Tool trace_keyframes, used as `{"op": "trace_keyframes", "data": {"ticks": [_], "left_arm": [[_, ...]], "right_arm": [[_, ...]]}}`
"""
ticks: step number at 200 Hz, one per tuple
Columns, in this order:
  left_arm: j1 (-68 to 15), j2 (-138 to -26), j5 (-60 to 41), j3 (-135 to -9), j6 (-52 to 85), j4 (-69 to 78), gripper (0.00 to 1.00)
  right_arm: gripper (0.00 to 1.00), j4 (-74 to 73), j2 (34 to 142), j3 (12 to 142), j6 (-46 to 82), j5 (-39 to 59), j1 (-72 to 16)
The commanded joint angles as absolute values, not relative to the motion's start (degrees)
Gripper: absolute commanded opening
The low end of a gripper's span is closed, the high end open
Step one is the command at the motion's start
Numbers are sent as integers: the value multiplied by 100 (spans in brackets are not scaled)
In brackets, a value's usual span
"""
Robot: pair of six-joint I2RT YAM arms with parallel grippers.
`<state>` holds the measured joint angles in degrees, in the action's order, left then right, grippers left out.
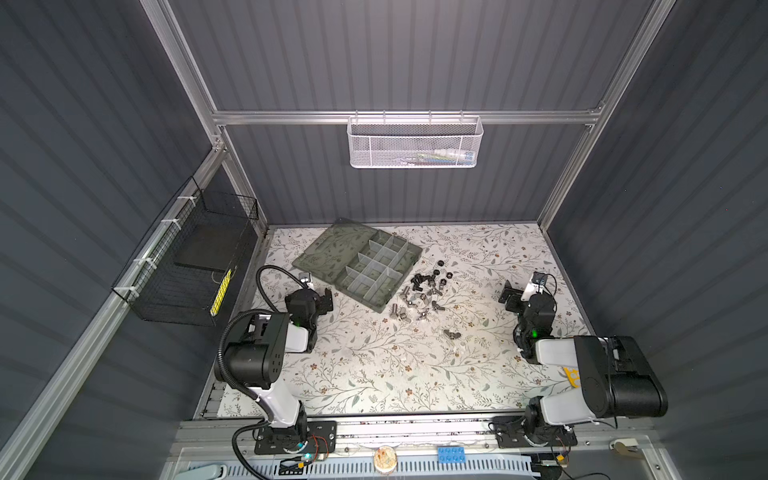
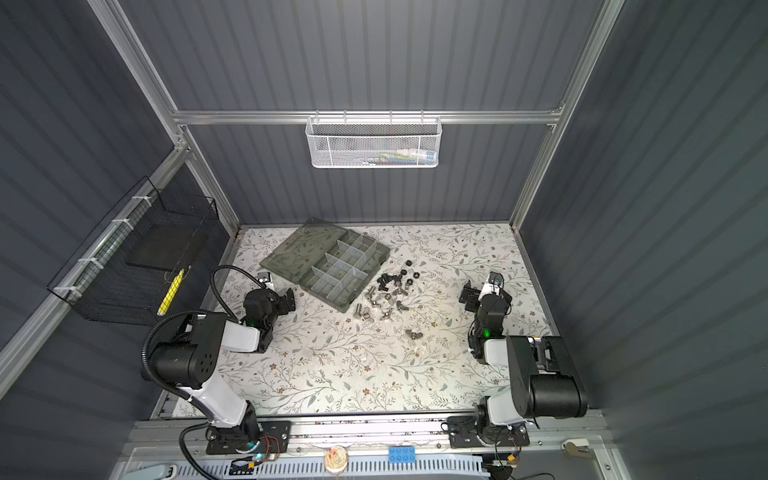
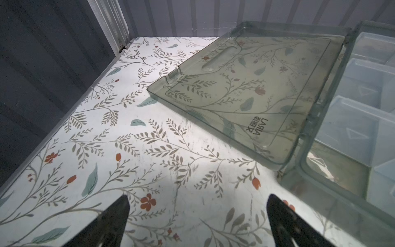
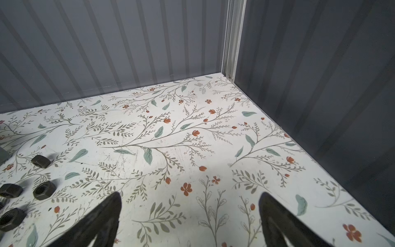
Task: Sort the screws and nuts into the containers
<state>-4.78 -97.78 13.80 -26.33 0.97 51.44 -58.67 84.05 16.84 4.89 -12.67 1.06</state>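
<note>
Looking through the left wrist camera, I see my left gripper (image 3: 198, 197) spread wide with nothing between its jaws, low over the floral table (image 3: 128, 128) and just left of the box (image 1: 359, 298) at its near end. My right gripper (image 4: 190, 194) is also released and empty, over bare table well to the right. The box lies open, its lid (image 3: 256, 85) folded flat on the far-left side and its compartments (image 1: 376, 266) facing up. Screws (image 1: 417, 283) and nuts (image 1: 440, 274) lie in a loose heap on the table just right of the box, between my two grippers, black pieces farther and silver ones nearer. One silver wing nut (image 1: 451, 333) sits apart, nearer me.
</note>
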Motion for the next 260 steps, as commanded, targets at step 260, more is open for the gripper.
{"op": "trace_keyframes", "data": {"ticks": [260], "left_arm": [[-441, -9818, 1331, -2680, -25, 5243, 100]], "right_arm": [[99, -6136, 8355, 1631, 385, -1761, -58]]}}
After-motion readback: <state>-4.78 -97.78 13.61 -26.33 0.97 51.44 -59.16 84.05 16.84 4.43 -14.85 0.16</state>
